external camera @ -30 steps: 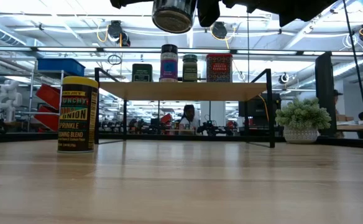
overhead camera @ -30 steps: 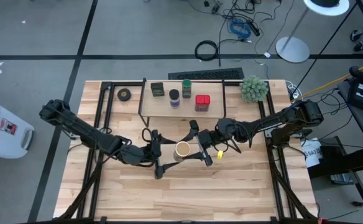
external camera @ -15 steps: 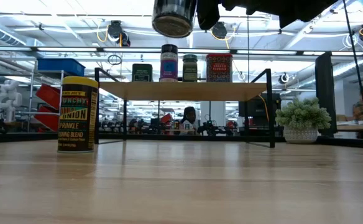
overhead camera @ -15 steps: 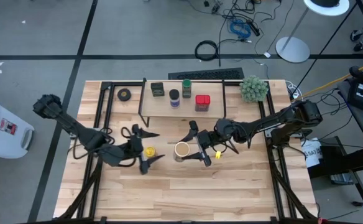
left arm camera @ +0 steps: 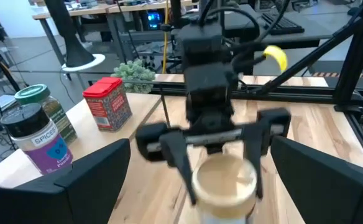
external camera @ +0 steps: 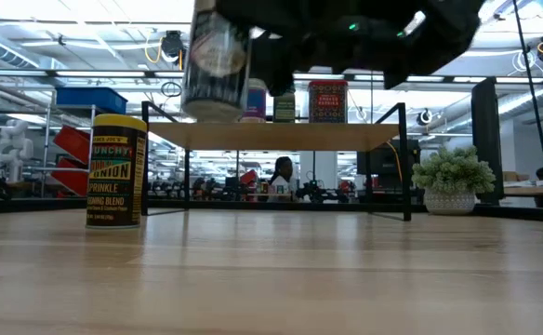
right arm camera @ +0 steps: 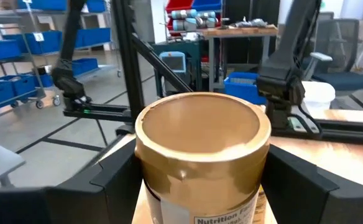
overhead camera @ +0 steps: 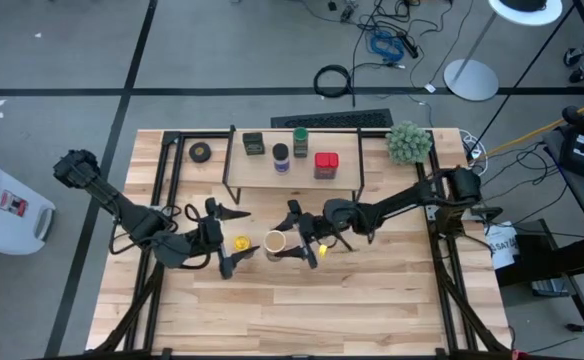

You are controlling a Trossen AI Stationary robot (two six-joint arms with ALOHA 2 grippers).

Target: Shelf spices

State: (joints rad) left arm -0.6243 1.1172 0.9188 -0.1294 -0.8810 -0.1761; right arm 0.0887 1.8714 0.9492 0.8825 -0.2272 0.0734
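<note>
Tan-lidded jar (overhead camera: 273,242) clamped in right tool (overhead camera: 290,241), airborne

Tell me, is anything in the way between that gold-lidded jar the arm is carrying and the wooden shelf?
Nothing visible blocks it. The right gripper holds the tan-lidded jar in the air, on the near side of the wooden-topped shelf. Bare board lies between the four containers and the shelf's front edge. The yellow-lidded jar stands on the table beside it, not toward the shelf.

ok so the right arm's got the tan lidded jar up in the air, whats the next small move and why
Probably lower it toward the table, moving left. The right gripper holds the tan-lidded jar clear of the table, in front of the shelf. Four spices already stand on the top board, with bare wood left at its ends. The open left gripper waits by the yellow-lidded jar.
</note>
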